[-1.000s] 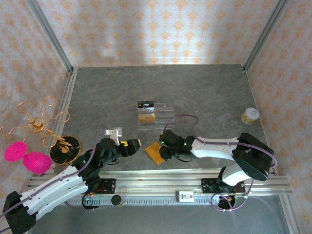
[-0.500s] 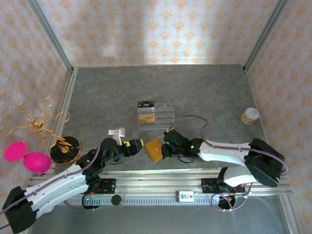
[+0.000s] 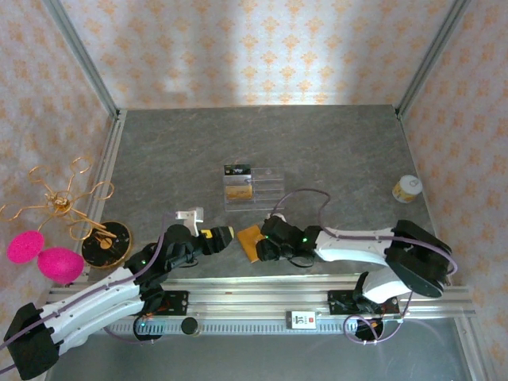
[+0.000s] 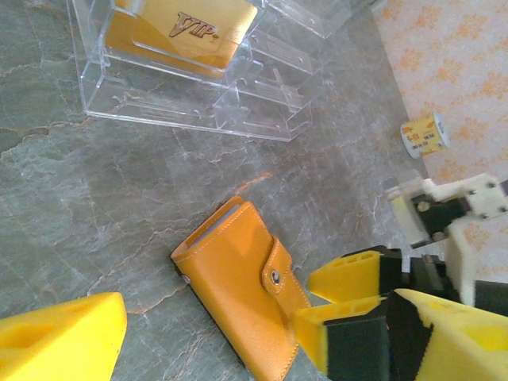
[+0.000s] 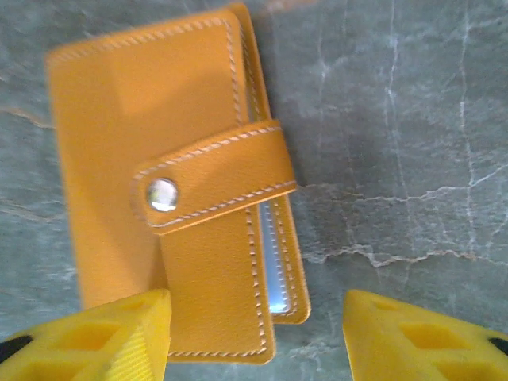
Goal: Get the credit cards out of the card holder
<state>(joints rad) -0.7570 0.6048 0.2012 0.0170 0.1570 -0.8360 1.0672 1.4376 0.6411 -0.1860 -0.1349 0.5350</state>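
Count on inspection:
- Orange card holder (image 5: 119,103): one, at the right claw's (image 5: 255,309) tips.
- Clear acrylic stand (image 4: 262,103): one, beyond the claw.
- Gold VIP card (image 4: 190,28): one, inside that stand.
- Small jar (image 3: 406,189): one.
- Gold wire stand (image 3: 67,208): one.
- Pink puffs (image 3: 60,264): two.

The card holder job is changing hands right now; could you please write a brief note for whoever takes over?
Left claw: open, holding nothing, beside the card holder.
Right claw: open over one end of the holder, gripping nothing.
Card holder: flat on the table, tab snapped shut.
Done: nothing visible; holder unopened.
To do: unsnap, open, pull out the credit cards.
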